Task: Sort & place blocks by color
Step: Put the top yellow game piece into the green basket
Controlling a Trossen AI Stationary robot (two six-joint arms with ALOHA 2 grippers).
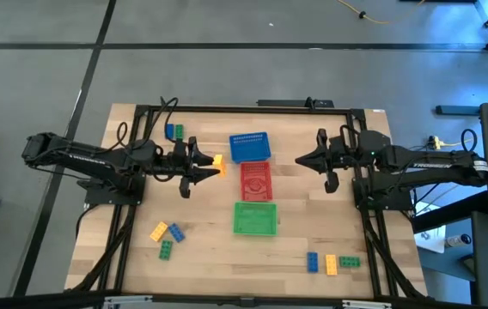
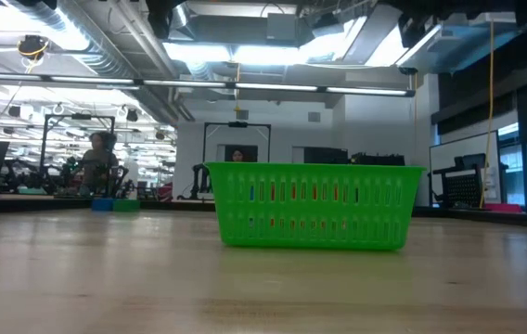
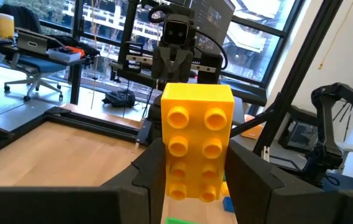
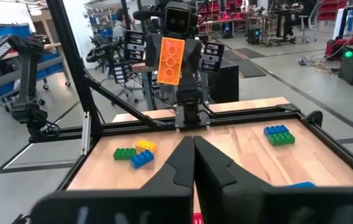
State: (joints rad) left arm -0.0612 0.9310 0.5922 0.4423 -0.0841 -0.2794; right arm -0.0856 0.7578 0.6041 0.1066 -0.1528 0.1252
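Risk: your left pincer (image 1: 212,164) grips the yellow brick (image 3: 197,140) only by its lower sides; it could slip and fall short of the baskets (image 1: 253,218).
Cause: a jerky swing.
Brick: yellow, studded, held upright above the tabletop (image 1: 132,249), beside the red basket.
Right pincer (image 1: 304,160): closed, empty.

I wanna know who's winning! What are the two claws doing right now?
Left claw: shut on the yellow block.
Right claw: closed, empty.

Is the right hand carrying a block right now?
No. The right hand is shut on nothing; the yellow block sits in the left hand.
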